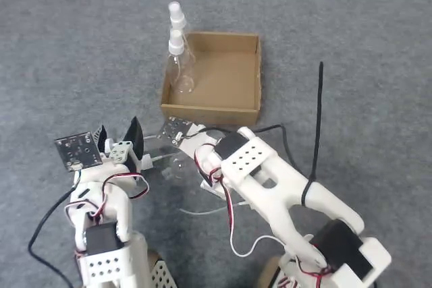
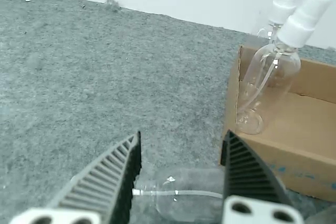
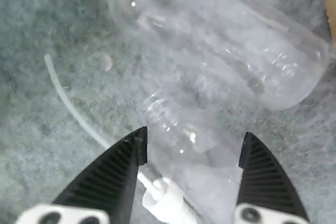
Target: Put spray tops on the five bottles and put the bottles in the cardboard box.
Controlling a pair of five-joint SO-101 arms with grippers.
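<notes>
Toward the near edge of the grey felt-covered worktop [image 1: 61, 65], the right gripper [image 3: 195, 132] hangs with its black ribbed jaws wide apart. It holds nothing, straddling a clear plastic bottle [image 3: 178, 129] that lies on its side with its threaded neck bare. A loose white spray top [image 3: 164, 199] lies just beside that bottle, its thin dip tube [image 3: 68, 98] trailing over the felt. A second clear bottle [image 3: 236, 45] lies close behind, with a spray top's dip tube inside it.

The risk is plain. The round bottles could roll or squirt sideways if the jaws close off-centre. The closing fingers might also pin the tube or the second bottle along with the first.

The left gripper [image 2: 182, 136] is also spread wide and empty. It is poised above a lying clear bottle [image 2: 178, 199], and contact cannot be confirmed.

Farther on, mid-worktop, sits the shallow brown cardboard box [image 1: 209, 109]. A clear bottle with a white spray top [image 1: 181, 65] stands at its far left corner. Another capped bottle [image 1: 176, 13] stands right behind the first, but whether it is inside the wall or just past it cannot be told.
</notes>
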